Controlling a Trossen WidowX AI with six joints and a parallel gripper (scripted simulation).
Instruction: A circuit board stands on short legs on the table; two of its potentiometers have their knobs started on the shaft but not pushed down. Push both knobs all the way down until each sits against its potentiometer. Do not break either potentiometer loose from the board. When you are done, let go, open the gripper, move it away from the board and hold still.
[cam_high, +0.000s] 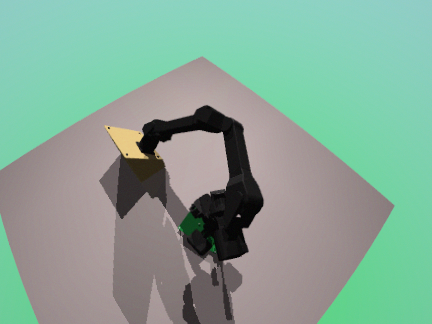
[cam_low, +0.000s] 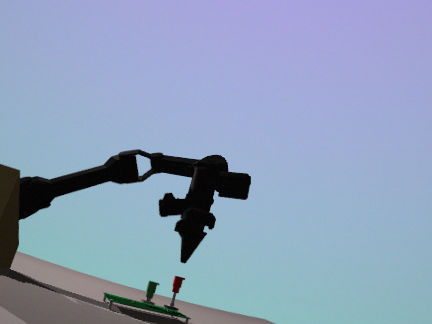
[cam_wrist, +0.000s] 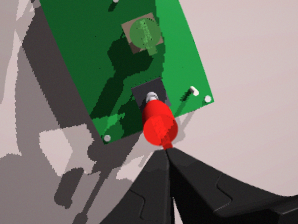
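The green circuit board stands on short legs. The red knob sits high on its shaft, with a clear stretch of grey shaft between it and its dark potentiometer. The green knob sits low over its beige potentiometer; whether it touches is too small to tell. Both potentiometers are on the board. My gripper is shut and empty, its tips a little above the red knob and apart from it. In the top view the arm hides both knobs.
A tan plate stands at the arm's base, away from the board. A small pale post stands on the board near a corner, close to the dark potentiometer. Arm shadows fall across the board and table.
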